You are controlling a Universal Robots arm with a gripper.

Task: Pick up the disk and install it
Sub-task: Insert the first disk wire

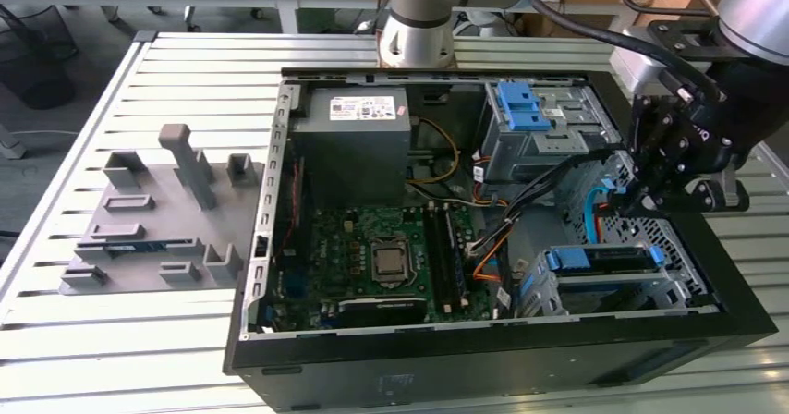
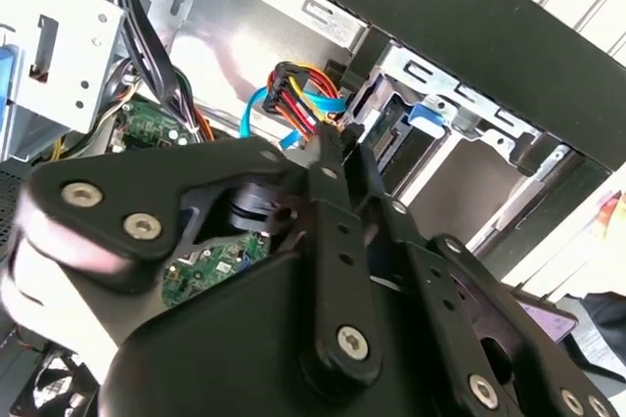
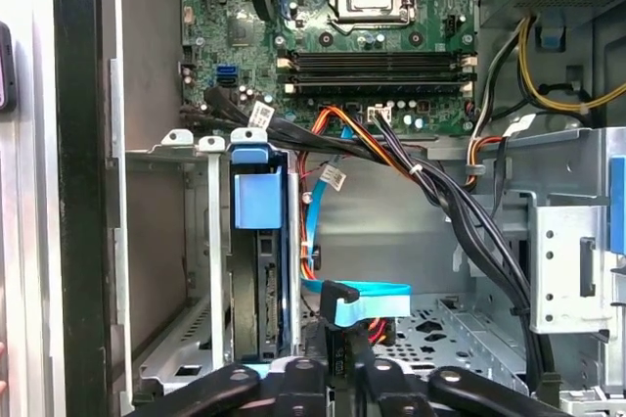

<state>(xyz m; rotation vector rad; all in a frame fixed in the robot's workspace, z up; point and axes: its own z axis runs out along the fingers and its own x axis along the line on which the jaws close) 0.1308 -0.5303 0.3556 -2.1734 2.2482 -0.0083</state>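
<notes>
Inside the case, the disk is seated in the lower drive cage, blue rails showing. Just above it the pincer is held; its jaws are nearly shut. Cables are draped beside.

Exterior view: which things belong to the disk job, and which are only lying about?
Job: disk, sitting in the drive cage; gripper, close to it.
Lying about: grey fixture block, outside the computer case; power supply; motherboard.
</notes>
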